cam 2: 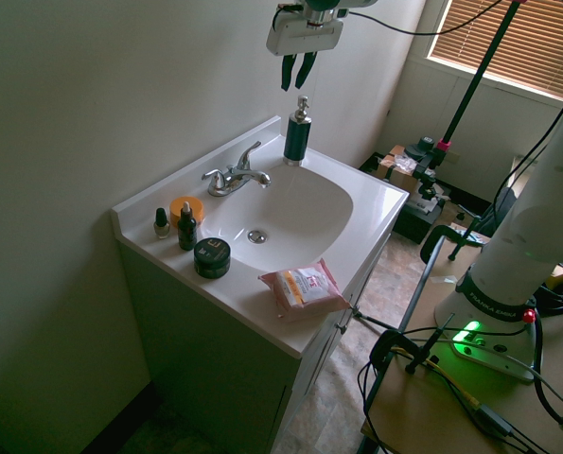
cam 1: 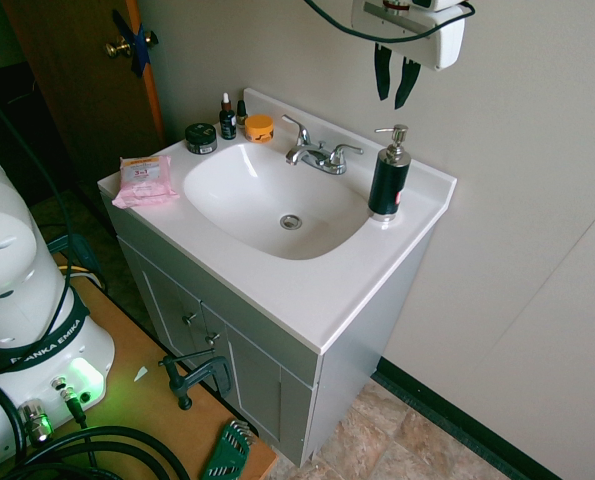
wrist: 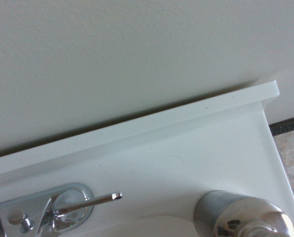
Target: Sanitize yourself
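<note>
You are looking at a bathroom with a white vanity sink (cam 1: 277,205) set against a pale wall. In the first exterior view, the chrome faucet (cam 1: 315,152) stands at the basin's 12 o'clock and the dark soap dispenser (cam 1: 388,175) at its 2 o'clock on the counter. An orange jar (cam 1: 259,127), a dropper bottle (cam 1: 227,118) and a black tin (cam 1: 200,138) cluster at 10 o'clock, with a pink wipes pack (cam 1: 144,180) at 9 o'clock. The arm's white gripper (cam 1: 394,90) hangs just above the dispenser, close over its pump; its black fingers are slightly parted and hold nothing. In the second exterior view the gripper (cam 2: 298,74) sits at the dispenser's 12 o'clock, just above the pump head. In the wrist view you see the dispenser's silver pump top (wrist: 243,217) at 5 o'clock and a faucet handle (wrist: 63,210) at 7 o'clock.
</note>
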Tool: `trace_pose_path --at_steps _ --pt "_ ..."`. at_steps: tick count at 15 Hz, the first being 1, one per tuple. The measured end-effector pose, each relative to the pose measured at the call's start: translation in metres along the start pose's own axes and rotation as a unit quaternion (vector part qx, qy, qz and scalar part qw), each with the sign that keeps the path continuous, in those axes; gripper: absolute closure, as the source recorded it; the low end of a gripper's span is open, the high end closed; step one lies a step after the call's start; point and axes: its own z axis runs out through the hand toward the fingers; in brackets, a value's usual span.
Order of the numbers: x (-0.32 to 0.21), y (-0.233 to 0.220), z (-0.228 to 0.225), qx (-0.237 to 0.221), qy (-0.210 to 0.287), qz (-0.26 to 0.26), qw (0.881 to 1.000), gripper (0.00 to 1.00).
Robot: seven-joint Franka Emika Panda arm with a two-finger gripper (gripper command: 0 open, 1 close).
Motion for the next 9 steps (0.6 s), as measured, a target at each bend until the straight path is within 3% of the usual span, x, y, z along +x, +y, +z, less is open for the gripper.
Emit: trace_pose_path --at_steps 9 --pt "0.017 0.033 0.020 -0.016 -0.012 0.017 1.000 1.00"
